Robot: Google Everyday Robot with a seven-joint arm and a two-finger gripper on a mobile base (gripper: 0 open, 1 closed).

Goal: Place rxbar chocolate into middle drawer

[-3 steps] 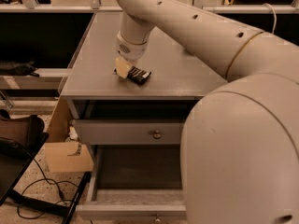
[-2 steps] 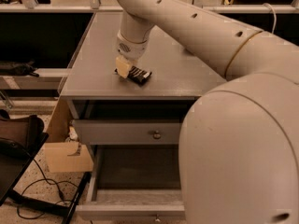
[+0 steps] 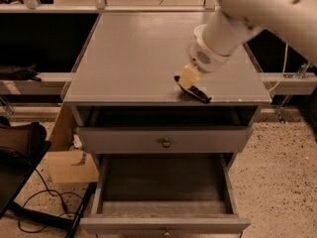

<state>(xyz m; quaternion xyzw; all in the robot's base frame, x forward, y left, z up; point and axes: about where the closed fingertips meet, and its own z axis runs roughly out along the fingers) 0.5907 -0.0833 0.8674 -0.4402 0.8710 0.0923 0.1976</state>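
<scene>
The rxbar chocolate [image 3: 197,92], a small black bar, is tilted at the front right of the grey cabinet top [image 3: 129,58], close to its front edge. My gripper [image 3: 190,81] comes down from the upper right on the white arm [image 3: 223,33], and its tan fingers [image 3: 187,76] are shut on the bar's upper end. The bar's lower end is at or just above the surface. The middle drawer [image 3: 163,224] is pulled wide open below, its dark floor bare. Above it the upper drawer, with a round knob [image 3: 166,143], is slightly open.
A cardboard box [image 3: 69,165] stands on the floor left of the cabinet. A dark chair [image 3: 20,143] and cables [image 3: 39,202] lie at the lower left. Metal rails [image 3: 292,78] run left and right behind the cabinet. The floor is speckled.
The gripper has carried the bar right and a little forward, toward the top's front right edge. The arm's bulk has swung out of the lower right, uncovering both drawers.
</scene>
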